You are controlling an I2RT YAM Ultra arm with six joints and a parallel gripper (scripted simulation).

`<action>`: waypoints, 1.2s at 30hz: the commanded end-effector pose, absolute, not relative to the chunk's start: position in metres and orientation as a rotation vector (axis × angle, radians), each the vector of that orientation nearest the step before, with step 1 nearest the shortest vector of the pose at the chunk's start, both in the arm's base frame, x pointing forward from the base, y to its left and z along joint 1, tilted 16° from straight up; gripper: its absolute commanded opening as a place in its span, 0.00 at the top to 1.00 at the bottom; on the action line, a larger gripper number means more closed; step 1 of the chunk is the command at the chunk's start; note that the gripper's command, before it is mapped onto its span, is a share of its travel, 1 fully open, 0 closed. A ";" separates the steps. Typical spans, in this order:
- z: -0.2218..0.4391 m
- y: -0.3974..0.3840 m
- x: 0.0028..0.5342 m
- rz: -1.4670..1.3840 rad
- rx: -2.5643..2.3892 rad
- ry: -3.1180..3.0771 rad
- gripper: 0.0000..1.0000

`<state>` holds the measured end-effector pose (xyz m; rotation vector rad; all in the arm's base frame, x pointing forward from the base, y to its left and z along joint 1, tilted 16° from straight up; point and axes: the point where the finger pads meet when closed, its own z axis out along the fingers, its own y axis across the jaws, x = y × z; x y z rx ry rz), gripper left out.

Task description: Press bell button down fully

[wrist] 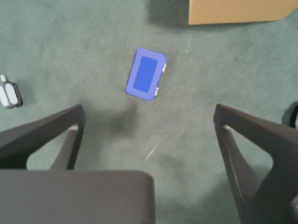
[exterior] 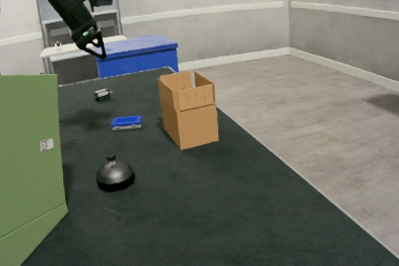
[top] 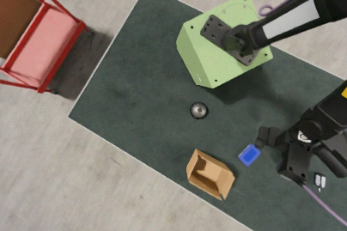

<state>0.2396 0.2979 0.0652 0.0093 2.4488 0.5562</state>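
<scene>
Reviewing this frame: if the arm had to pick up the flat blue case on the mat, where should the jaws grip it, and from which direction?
Probably from straight above. The blue case lies flat on the dark mat, so only its thin edges offer a hold. Grip across its two long edges, the narrower span, with the wrist turned to match the case's tilt. The gripper is open, holding nothing, and hangs above the mat near the case.

the robot arm (top: 319,135) is looking black and chunky, wearing a white logo and a small yellow patch. a purple cable (top: 324,203) is trailing from it. its gripper (wrist: 150,150) is showing two dark grey, pointy fingers with triangle-shaped holes.
</scene>
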 end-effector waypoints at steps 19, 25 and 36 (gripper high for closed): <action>-0.046 0.147 0.233 0.406 -0.238 2.793 0.00; -0.062 0.117 0.247 0.380 -0.306 2.835 0.00; -0.093 0.076 0.247 0.336 -0.383 2.917 0.00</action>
